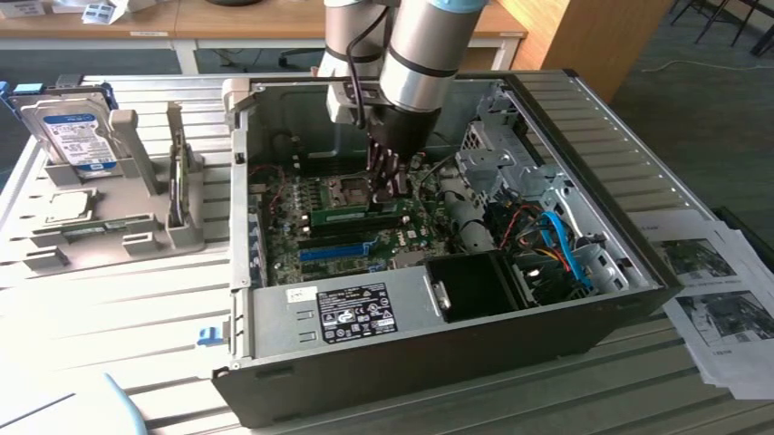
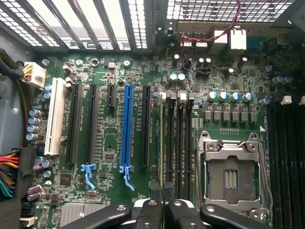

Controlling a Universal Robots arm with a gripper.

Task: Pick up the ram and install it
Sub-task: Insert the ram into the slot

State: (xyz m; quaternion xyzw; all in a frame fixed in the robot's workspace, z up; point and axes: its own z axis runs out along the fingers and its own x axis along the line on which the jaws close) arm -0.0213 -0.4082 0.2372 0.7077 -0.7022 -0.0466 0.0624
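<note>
Obs: gripper pinched together on near end of ram, seen edge-on. Ram stood along black mem slots on mobo, long axis running straight out from tips, parallel w/ blue slot. Seating depth unclear.

**Contents, by count.** One open computer case on one desk. One robot arm with one pincer. One motherboard carrying:

- one ram
- one CPU socket
- one blue expansion slot
- one white expansion slot
- four black expansion slots, three long and one short
- one row of four teal-topped capacitors

Outside the case: one hard drive, one grey rack and one pile of printed sheets.
</note>
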